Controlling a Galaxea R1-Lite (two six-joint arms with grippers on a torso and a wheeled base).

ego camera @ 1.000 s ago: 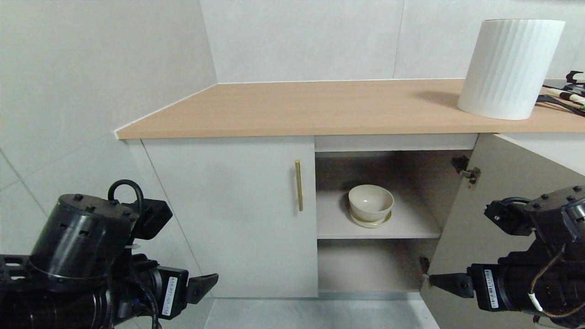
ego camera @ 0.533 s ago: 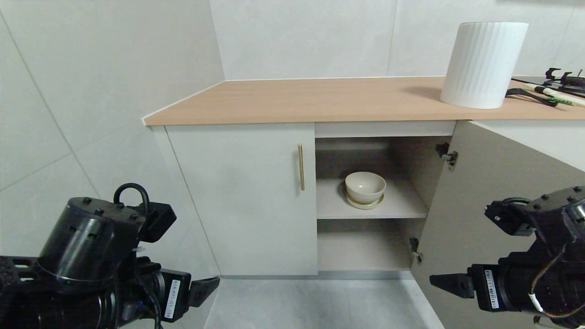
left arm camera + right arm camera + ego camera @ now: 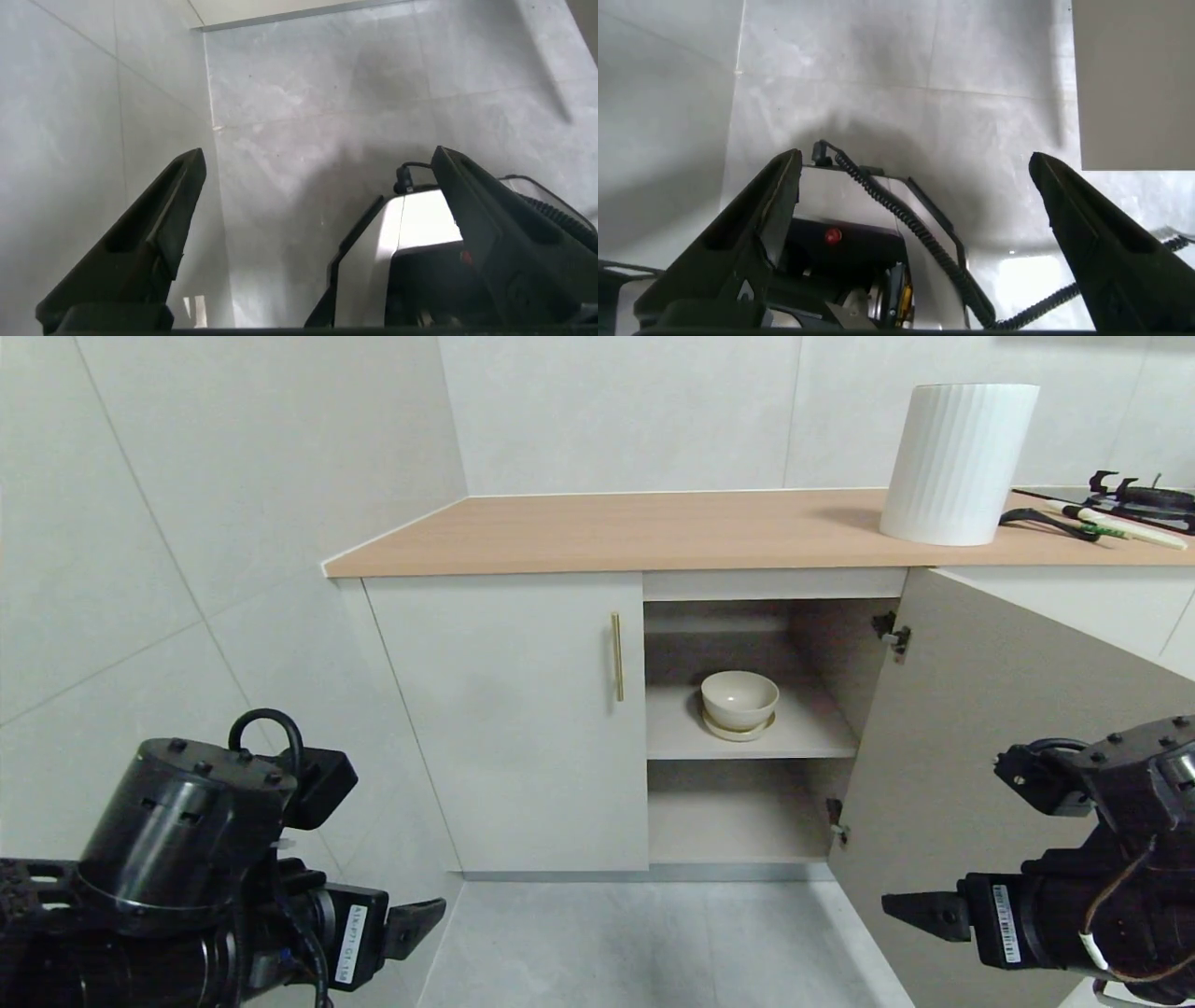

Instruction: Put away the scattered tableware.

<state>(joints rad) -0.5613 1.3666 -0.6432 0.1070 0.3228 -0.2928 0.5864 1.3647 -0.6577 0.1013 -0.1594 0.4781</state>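
A cream bowl [image 3: 739,698] sits on a small plate [image 3: 738,729] on the upper shelf [image 3: 803,735] inside the cabinet, whose right door [image 3: 962,747] stands swung out. My left gripper [image 3: 318,233] hangs low at the left, far from the cabinet, its fingers [image 3: 154,238] spread wide over the floor with nothing between them. My right gripper [image 3: 920,233] hangs low at the right beside the swung-out door, also open and empty, with its fingers [image 3: 1092,238] far apart.
The left cabinet door [image 3: 523,719] with a gold handle [image 3: 617,656] is closed. On the wooden countertop [image 3: 635,532] stand a tall white ribbed container [image 3: 957,462] and some utensils [image 3: 1092,523] at far right. Tiled wall runs along the left; grey floor [image 3: 653,943] lies before the cabinet.
The whole head view has shifted: the cabinet now looks smaller and farther, so the camera has backed away. Both grippers keep their places in the view and stay open.
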